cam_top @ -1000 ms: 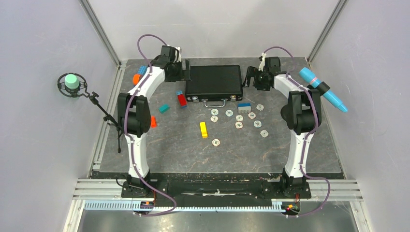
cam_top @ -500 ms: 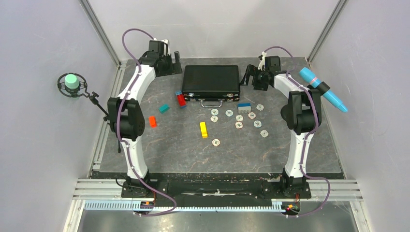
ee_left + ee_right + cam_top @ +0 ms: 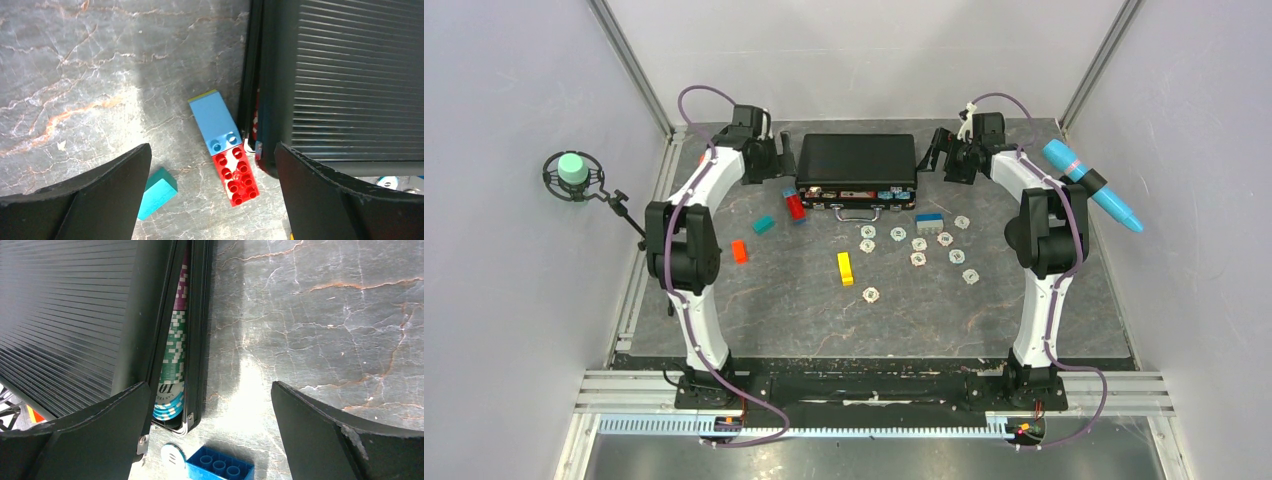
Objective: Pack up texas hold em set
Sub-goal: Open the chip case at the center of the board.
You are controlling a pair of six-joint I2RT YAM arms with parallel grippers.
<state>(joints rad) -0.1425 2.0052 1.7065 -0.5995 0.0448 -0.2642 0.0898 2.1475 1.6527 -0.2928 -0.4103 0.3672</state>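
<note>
On the dark marbled table (image 3: 984, 310), the black briefcase (image 3: 856, 160) sits far centre, lid ajar over stacked poker chips (image 3: 175, 370). The left gripper (image 3: 782, 160) and right gripper (image 3: 936, 152) flank its ends, jaws spread wide, holding nothing, probably to work the lid. Nearer lie loose chips (image 3: 919, 243).

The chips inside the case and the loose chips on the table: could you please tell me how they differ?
The cased chips stand on edge in a packed row within the case; the loose chips lie flat and scattered. The cased chips show green, purple and light blue; the loose chips look pale. Both are round.
</note>
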